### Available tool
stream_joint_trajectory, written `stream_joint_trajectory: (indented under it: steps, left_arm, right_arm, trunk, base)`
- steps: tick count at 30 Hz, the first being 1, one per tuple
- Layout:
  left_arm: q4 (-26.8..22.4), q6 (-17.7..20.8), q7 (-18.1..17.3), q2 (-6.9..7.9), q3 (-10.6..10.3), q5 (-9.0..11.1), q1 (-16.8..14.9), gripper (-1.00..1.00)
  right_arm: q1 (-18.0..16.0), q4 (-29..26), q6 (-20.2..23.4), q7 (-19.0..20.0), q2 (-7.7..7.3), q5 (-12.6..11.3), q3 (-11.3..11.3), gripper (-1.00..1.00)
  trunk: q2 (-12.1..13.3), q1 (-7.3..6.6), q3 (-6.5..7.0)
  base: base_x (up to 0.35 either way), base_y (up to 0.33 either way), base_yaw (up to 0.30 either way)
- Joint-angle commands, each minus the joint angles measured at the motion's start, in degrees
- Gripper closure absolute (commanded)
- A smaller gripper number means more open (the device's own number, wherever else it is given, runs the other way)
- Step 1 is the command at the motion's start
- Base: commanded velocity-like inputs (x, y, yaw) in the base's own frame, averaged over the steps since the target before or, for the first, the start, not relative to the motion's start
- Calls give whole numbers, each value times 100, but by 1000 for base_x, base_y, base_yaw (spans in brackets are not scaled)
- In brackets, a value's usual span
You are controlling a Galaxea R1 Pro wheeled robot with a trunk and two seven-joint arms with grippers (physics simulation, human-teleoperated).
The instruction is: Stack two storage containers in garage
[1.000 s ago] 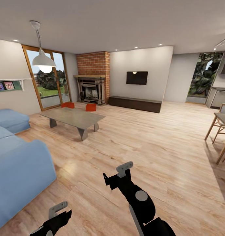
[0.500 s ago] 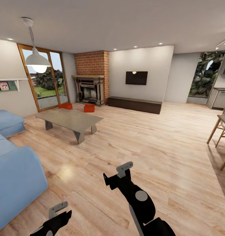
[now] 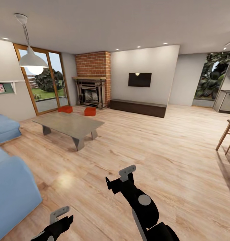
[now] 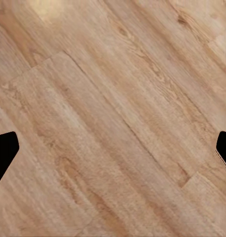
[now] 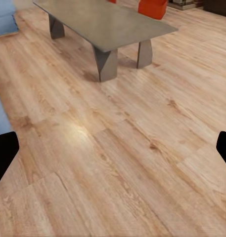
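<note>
Low over the plank floor: left tool and right tool, both spread open, nothing held. Further out, grey table. Past it, by the brick fireplace, two storage containers sitting on the floor, slightly apart.

A low grey coffee table stands left of centre in the head view. A white pendant lamp hangs at upper left. A black television is mounted on the white far wall, above a long dark low cabinet. Wooden chair legs show at the right edge. A small shelf with pictures sits at far left.
</note>
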Motion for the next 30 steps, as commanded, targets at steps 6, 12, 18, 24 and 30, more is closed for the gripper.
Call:
stream_joint_trajectory:
  steps: [6, 12, 18, 24, 30]
  left_arm:
    - [-4, 0, 0, 0, 0, 0, 0, -100]
    - [0, 0, 0, 0, 0, 0, 0, -100]
    - [0, 0, 0, 0, 0, 0, 0, -100]
    - [0, 0, 0, 0, 0, 0, 0, -100]
    - [0, 0, 0, 0, 0, 0, 0, -100]
  right_arm:
    - [0, 0, 0, 0, 0, 0, 0, -100]
    - [0, 0, 0, 0, 0, 0, 1, -100]
    - [0, 0, -1, 0, 0, 0, 0, -100]
    - [0, -4, -22, 0, 0, 0, 0, -100]
    - [0, -3, -26, 0, 0, 0, 0, -100]
  trunk:
    - [0, 0, 0]
    - [0, 0, 0]
    - [0, 0, 0]
    - [0, 0, 0]
    - [0, 0, 0]
  base:
    - [337, -88, 0]
    - [337, -62, 0]
    - [337, -117, 0]
    - [337, -127, 0]
    - [337, -129, 0]
